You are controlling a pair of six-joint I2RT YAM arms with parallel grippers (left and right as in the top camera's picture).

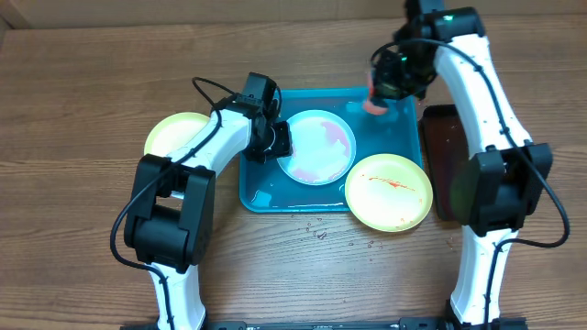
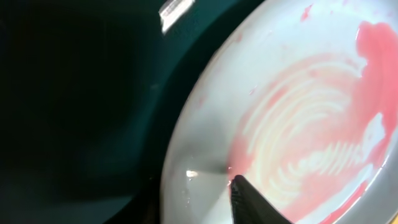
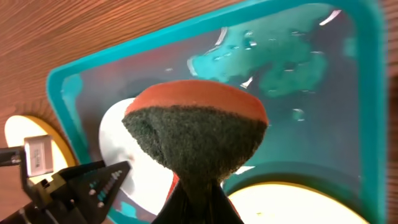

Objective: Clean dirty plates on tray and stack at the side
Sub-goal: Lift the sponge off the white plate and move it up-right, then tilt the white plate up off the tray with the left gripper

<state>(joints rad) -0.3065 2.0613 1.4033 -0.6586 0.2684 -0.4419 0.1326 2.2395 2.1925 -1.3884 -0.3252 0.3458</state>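
The light blue plate [image 1: 316,147] lies in the turquoise tray [image 1: 399,128], smeared pink with sauce [image 2: 298,124]. My left gripper [image 1: 275,139] is at its left rim. One finger [image 2: 239,190] lies on the plate's top and the other is hidden, and the gripper is still closing on the rim. A yellow-green plate [image 1: 389,191] with red streaks overlaps the tray's front right corner. Another yellow-green plate [image 1: 170,136] sits on the table to the left. My right gripper [image 1: 385,87] holds a red-and-dark sponge [image 3: 196,130] above the tray's back right.
A narrow black tray [image 1: 445,156] stands right of the turquoise tray, under the right arm. The turquoise tray's bare floor is wet [image 3: 298,81]. Small droplets mark the wooden table [image 1: 321,234] in front of the tray.
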